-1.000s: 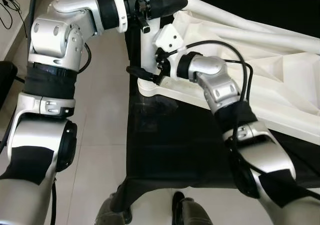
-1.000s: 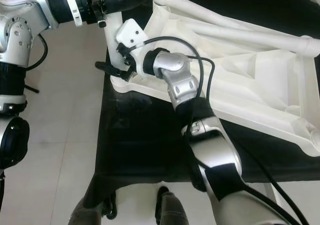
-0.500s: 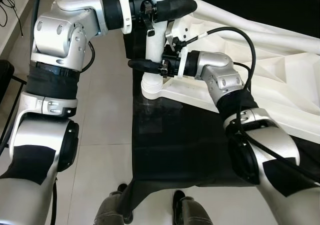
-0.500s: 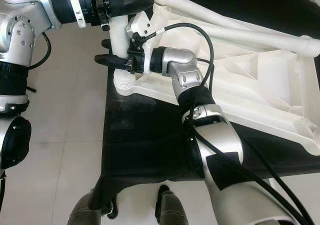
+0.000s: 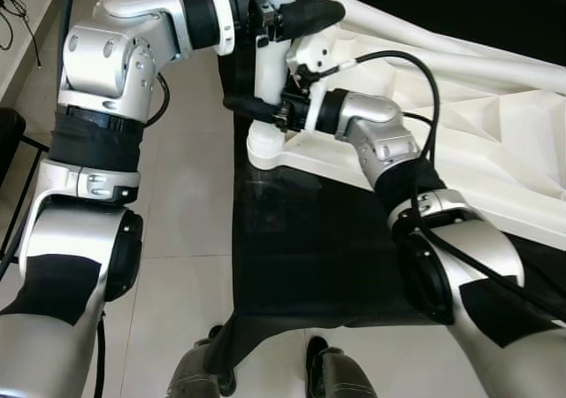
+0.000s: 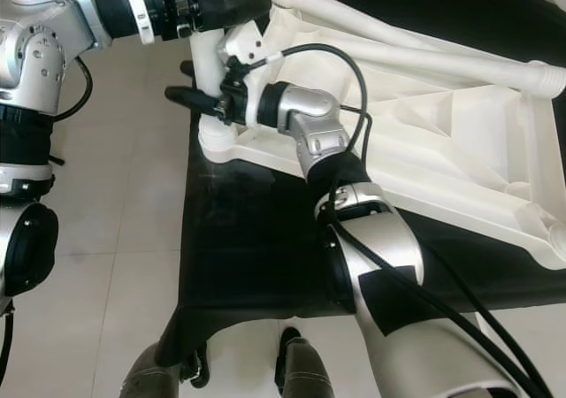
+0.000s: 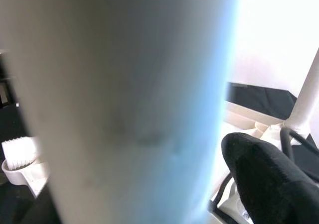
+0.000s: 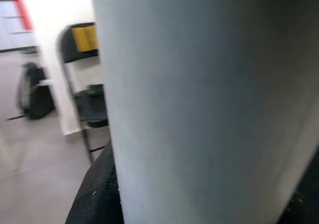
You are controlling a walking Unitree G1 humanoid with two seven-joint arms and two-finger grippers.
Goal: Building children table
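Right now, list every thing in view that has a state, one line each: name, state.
White table leg: upright, its foot seated in the corner socket of the tabletop.
White tabletop: upside down on the black cloth, two more legs lying across it.
Left gripper: open around the leg, high up.
Right gripper: shut on the leg, lower down.

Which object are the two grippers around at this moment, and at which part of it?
Both are around the upright white table leg: the left gripper near its upper part, the right gripper lower, just above its foot in the tabletop corner.
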